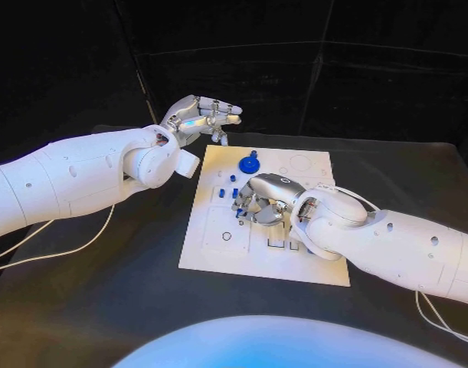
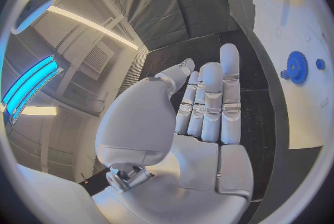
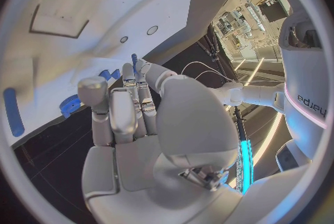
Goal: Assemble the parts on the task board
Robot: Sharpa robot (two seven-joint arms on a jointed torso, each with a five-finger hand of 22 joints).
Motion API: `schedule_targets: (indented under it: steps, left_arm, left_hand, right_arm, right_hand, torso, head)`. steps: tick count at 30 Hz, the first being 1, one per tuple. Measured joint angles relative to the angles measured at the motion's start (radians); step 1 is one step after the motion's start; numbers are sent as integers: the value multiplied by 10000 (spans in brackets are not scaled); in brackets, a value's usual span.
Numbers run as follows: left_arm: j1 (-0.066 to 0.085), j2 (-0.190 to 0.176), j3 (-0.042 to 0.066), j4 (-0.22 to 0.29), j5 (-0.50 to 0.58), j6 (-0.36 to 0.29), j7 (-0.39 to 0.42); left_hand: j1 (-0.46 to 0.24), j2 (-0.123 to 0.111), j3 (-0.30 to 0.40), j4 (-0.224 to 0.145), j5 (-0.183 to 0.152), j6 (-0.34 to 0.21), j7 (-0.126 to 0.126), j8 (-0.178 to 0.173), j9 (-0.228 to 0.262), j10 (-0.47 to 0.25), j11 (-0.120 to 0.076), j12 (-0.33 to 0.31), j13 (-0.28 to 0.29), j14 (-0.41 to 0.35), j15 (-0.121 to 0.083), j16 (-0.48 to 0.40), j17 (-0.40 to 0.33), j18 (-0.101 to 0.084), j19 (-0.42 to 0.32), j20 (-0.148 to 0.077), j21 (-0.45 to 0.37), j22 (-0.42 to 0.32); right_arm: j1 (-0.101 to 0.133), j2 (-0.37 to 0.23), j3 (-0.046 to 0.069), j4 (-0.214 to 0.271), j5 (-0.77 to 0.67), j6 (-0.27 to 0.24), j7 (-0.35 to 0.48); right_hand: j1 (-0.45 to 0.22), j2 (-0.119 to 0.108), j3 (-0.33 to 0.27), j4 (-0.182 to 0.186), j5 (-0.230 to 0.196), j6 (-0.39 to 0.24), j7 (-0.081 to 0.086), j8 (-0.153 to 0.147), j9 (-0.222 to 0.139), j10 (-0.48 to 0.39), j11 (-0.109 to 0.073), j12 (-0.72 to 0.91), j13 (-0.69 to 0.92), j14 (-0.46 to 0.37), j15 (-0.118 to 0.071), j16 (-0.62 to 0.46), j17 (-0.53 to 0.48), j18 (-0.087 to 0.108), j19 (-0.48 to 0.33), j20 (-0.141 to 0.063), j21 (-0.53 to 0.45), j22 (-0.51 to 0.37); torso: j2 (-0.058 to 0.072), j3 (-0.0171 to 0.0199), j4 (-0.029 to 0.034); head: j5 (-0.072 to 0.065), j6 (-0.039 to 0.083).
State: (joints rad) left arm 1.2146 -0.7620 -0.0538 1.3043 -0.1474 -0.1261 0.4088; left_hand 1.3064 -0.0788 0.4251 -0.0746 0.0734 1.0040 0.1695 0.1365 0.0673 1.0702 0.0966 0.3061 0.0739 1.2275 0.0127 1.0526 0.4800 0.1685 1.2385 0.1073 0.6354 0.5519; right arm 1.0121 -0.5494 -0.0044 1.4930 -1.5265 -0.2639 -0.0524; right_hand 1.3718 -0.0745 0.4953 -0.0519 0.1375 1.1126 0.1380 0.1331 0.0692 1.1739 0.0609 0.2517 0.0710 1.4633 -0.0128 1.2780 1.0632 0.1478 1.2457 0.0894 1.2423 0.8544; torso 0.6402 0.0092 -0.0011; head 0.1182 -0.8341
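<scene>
The white task board (image 1: 214, 249) lies mid-table. A blue gear (image 1: 249, 163) stands near its far edge, and small blue parts (image 1: 234, 192) sit in a cluster at its middle. My right hand (image 1: 265, 201) hovers low over that cluster with its fingers pointing down, and a small blue peg shows in its grasp. In the right wrist view its fingers (image 3: 136, 102) hold the blue peg (image 3: 134, 59), with the gear (image 3: 69, 105) and a long blue part (image 3: 11, 112) beyond. My left hand (image 1: 201, 115) is raised off the board's far left corner, fingers (image 2: 211, 102) straight, palm bare.
Empty cut-outs mark the board's near half (image 1: 281, 244) and a round recess (image 1: 299, 162) its far right corner. Black table (image 1: 101, 299) surrounds the board. My left forearm (image 1: 79, 180) crosses the table's left side, my right forearm (image 1: 410, 249) the right.
</scene>
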Motion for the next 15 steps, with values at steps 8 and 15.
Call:
schedule_targets:
  steps: [8,15]
  left_arm:
    - [0,31,0,-26,1,2,0]
    - [0,31,0,-37,1,3,-1]
  left_hand:
    - [0,0,0,0,0,0,0,0,0,-36,36,0,0,-36,36,-43,-30,0,0,0,0,-10]
    - [0,0,0,0,0,0,0,0,1,-36,36,0,0,-36,37,-42,-29,0,0,0,0,-9]
  right_arm:
    - [-13,21,-5,-104,-349,302,-179]
    - [-15,40,-13,-184,-512,512,-271]
  right_hand:
    - [1,0,0,0,0,-5,-5,-16,-7,0,0,0,1,0,0,0,1,0,0,0,0,1]
    - [2,-2,-1,0,0,-8,-7,-28,-8,-1,1,0,1,0,0,0,1,0,0,0,0,19]
  torso:
    - [0,0,7]
    - [-1,-7,9]
  head:
    - [35,-70]
    - [63,-108]
